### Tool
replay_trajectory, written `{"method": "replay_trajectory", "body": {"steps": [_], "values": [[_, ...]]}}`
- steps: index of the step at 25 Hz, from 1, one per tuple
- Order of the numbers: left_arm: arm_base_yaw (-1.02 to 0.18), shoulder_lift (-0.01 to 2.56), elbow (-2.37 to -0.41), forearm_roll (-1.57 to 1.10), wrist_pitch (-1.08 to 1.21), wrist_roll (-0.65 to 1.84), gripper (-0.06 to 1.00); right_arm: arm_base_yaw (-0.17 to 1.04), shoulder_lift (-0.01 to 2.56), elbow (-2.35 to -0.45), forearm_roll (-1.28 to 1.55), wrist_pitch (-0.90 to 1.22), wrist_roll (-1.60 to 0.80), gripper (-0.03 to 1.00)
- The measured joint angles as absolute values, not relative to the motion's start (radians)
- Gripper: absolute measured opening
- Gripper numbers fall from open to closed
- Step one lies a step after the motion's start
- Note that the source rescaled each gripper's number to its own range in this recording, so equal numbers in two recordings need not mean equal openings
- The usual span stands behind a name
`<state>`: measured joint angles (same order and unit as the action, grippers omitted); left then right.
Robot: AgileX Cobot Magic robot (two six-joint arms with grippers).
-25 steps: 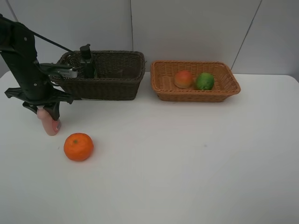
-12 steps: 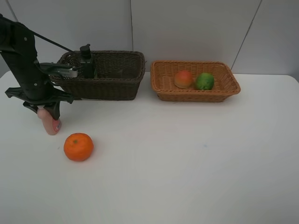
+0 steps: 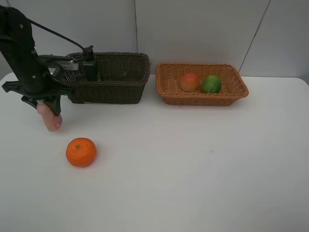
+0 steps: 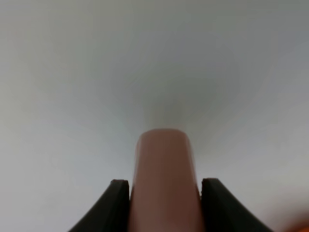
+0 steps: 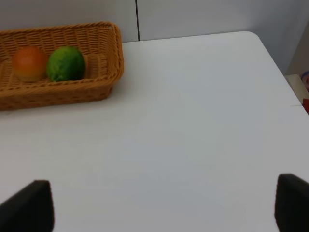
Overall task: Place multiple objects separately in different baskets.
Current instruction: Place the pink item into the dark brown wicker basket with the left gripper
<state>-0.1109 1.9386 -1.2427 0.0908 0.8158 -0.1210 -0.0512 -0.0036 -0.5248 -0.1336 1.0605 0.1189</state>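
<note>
There were two wicker baskets (a dark brown basket [image 3: 111, 92], a tan basket [image 3: 203, 100]), three fruits (an orange [image 3: 81, 152], a peach [image 3: 190, 81], a lime [image 3: 211, 84]) and two bottles (a pink bottle [image 3: 50, 120], a dark green bottle [image 3: 91, 69]).

A pink bottle [image 3: 50, 120] tilts near the orange [image 3: 81, 152], while peach [image 3: 190, 81] and lime [image 3: 211, 83] sit in the tan basket [image 3: 203, 99]

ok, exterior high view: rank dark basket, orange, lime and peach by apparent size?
1. dark basket
2. orange, though it sits nearer the camera
3. lime and peach: they look alike, so no ranking between them
</note>
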Motion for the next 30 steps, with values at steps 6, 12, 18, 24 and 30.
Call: {"method": "replay_trajectory", "body": {"steps": [6, 12, 18, 24, 30], "values": [[-0.116, 1.891, -1.305, 0.074, 0.877, -0.122, 0.40, -0.051, -0.004, -0.525, -0.134, 1.060, 0.119, 0.97], [-0.168, 1.886, -1.393, 0.068, 0.923, -0.123, 0.40, -0.051, -0.004, -0.525, -0.134, 1.060, 0.119, 0.97], [-0.228, 1.886, -1.505, 0.068, 0.873, -0.123, 0.40, -0.051, -0.004, -0.525, -0.134, 1.060, 0.119, 0.97], [-0.279, 1.895, -1.538, 0.069, 0.692, -0.123, 0.40, -0.051, -0.004, -0.525, -0.134, 1.060, 0.119, 0.97], [-0.318, 1.926, -1.539, 0.068, 0.561, -0.123, 0.40, -0.051, -0.004, -0.525, -0.134, 1.060, 0.119, 0.97]]}}
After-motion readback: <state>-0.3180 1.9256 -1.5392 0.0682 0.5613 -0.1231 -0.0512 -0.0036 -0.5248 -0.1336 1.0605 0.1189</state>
